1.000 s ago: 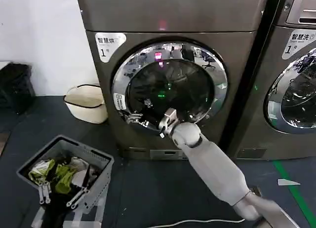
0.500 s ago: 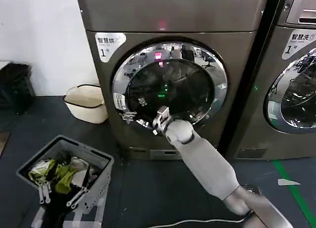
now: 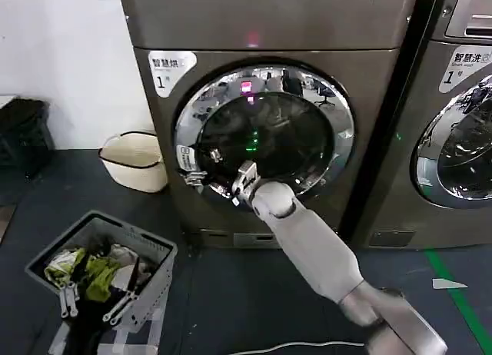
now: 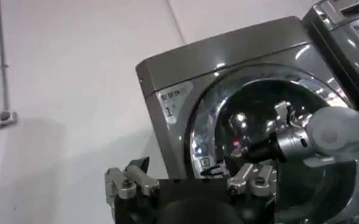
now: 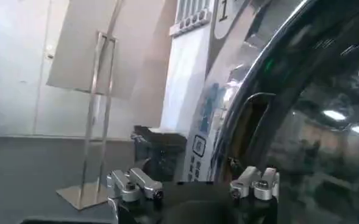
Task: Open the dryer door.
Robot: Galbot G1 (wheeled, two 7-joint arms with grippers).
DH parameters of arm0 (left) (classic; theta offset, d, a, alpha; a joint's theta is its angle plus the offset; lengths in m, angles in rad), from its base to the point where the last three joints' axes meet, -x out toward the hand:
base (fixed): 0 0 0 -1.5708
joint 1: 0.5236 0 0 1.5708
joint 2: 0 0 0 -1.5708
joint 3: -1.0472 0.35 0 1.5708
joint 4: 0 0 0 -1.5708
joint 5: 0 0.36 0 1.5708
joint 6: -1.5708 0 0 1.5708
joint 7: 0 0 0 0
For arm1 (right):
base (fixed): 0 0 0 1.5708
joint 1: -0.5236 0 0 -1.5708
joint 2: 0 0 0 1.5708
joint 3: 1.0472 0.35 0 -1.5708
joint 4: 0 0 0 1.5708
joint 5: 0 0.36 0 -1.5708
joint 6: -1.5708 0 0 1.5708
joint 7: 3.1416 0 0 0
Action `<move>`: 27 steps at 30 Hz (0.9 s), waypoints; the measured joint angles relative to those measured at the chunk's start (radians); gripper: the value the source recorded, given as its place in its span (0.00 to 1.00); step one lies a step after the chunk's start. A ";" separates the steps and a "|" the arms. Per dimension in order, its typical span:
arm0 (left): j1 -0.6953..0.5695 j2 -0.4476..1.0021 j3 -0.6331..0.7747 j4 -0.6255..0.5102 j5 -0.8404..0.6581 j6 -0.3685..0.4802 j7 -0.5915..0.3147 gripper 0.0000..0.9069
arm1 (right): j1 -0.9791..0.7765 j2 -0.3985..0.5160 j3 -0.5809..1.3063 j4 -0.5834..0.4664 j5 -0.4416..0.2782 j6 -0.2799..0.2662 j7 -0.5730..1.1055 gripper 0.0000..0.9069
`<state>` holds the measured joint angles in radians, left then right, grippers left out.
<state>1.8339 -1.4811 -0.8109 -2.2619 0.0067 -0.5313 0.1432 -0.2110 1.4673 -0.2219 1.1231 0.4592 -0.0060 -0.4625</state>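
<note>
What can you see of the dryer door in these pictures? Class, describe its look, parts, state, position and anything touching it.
The dryer door is a large round porthole: a wide, shiny chrome ring around dark tinted glass, set in the front of the dark bronze-grey dryer. It looks shut, lying flat against the machine. A small label sits on the ring's left edge. The right gripper is at the ring's lower left, at or very near the surface; contact cannot be confirmed. The right wrist view shows a recessed handle slot in the rim.
</note>
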 joint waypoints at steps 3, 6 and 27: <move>0.000 0.000 0.000 0.001 0.000 0.000 0.000 1.00 | 0.003 0.002 -0.005 -0.006 0.002 0.003 -0.016 1.00; 0.000 0.000 0.000 0.001 -0.001 -0.001 0.000 1.00 | 0.006 0.002 -0.010 -0.007 0.005 0.006 -0.032 1.00; -0.017 0.004 -0.021 0.017 -0.016 0.004 0.009 1.00 | -0.022 -0.062 -0.068 0.112 0.105 -0.028 -0.087 1.00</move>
<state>1.8167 -1.4769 -0.8317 -2.2446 -0.0095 -0.5276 0.1522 -0.2330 1.4053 -0.2899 1.2349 0.5640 -0.0340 -0.5497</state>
